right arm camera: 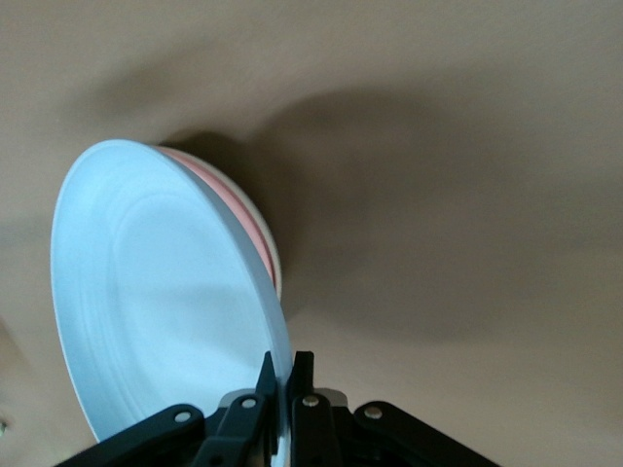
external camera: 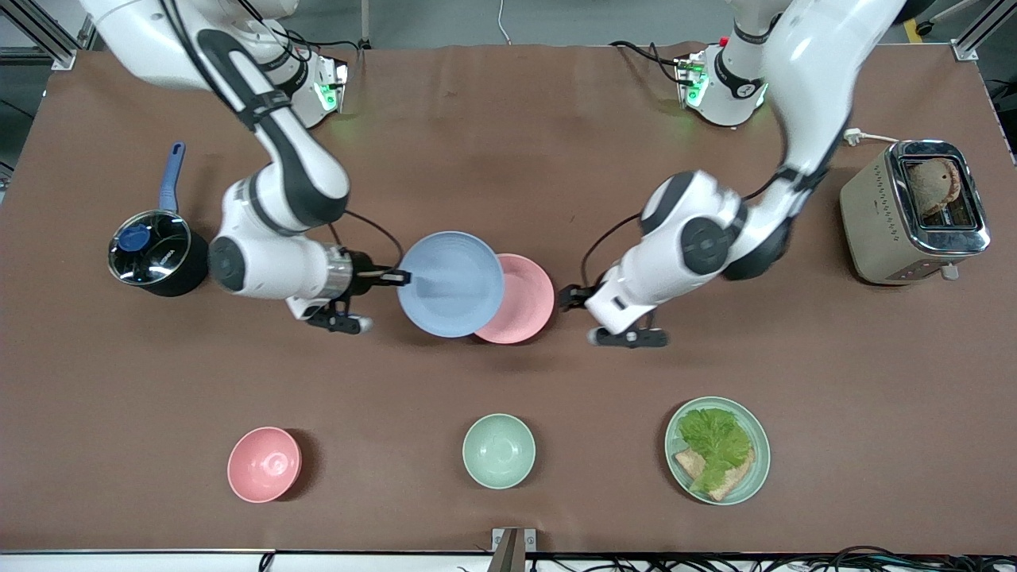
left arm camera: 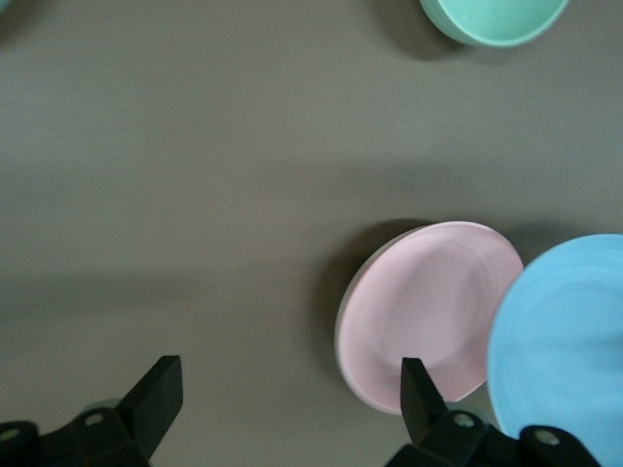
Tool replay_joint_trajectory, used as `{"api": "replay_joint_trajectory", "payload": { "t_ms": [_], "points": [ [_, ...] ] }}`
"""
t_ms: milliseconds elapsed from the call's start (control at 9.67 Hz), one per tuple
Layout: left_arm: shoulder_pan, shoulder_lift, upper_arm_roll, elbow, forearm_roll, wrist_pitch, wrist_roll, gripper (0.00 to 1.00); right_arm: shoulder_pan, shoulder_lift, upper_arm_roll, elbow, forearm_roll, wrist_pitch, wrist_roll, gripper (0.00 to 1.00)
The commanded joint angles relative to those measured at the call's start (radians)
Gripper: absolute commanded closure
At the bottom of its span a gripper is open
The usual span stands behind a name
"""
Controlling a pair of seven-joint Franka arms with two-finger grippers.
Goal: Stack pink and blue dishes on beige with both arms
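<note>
My right gripper (external camera: 401, 277) (right arm camera: 285, 365) is shut on the rim of the light blue plate (external camera: 450, 284) (right arm camera: 165, 292). It holds the plate lifted, partly over the pink plate (external camera: 524, 306) (left arm camera: 428, 311) from the right arm's end. The pink plate (right arm camera: 234, 199) lies on the beige plate, of which only a cream rim (right arm camera: 275, 258) (left arm camera: 343, 331) shows. My left gripper (external camera: 566, 298) (left arm camera: 290, 375) hangs open beside the pink plate, toward the left arm's end, with nothing between its fingers. The blue plate (left arm camera: 565, 350) also appears in the left wrist view.
Nearest the front camera stand a pink bowl (external camera: 264, 464), a mint-green bowl (external camera: 498, 450) (left arm camera: 492, 19) and a mint-green plate (external camera: 759, 445) with lettuce and bread. A pot with a blue handle (external camera: 151, 254) is at the right arm's end, a toaster (external camera: 914, 210) at the left arm's end.
</note>
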Motion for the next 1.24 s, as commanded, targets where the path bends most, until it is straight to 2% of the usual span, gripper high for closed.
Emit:
{"api": "replay_joint_trajectory", "payload": {
  "t_ms": [0,103,310,517,621,828,931,1138],
  "points": [
    [-0.014,-0.183,0.15,-0.054,0.021,-0.145,0.04,0.0,-0.012,-0.017,0.095,-0.062,0.005,0.153,0.075,0.96],
    [-0.014,-0.238,0.225,-0.052,0.019,-0.186,0.154,0.0,0.012,0.023,0.103,-0.06,0.005,0.238,0.11,0.96],
    [-0.012,-0.332,0.322,-0.054,0.021,-0.287,0.276,0.0,0.043,0.052,0.102,-0.07,0.004,0.298,0.115,0.96],
    [-0.012,-0.43,0.408,-0.045,0.021,-0.322,0.388,0.0,0.064,0.106,0.102,-0.071,-0.001,0.388,0.112,0.95],
    [-0.008,-0.45,0.443,0.008,0.021,-0.37,0.445,0.0,0.075,0.111,0.1,-0.073,-0.005,0.393,0.112,0.94],
    [-0.001,-0.421,0.45,0.194,0.024,-0.521,0.454,0.0,0.083,0.12,0.1,-0.121,-0.01,0.457,0.108,0.93],
    [0.002,-0.43,0.451,0.226,0.034,-0.572,0.456,0.0,0.081,0.12,0.1,-0.132,-0.012,0.461,0.106,0.93],
    [0.015,-0.475,0.442,0.212,0.047,-0.655,0.45,0.0,0.075,0.12,0.099,-0.143,-0.031,0.461,0.104,0.93]
  ]
}}
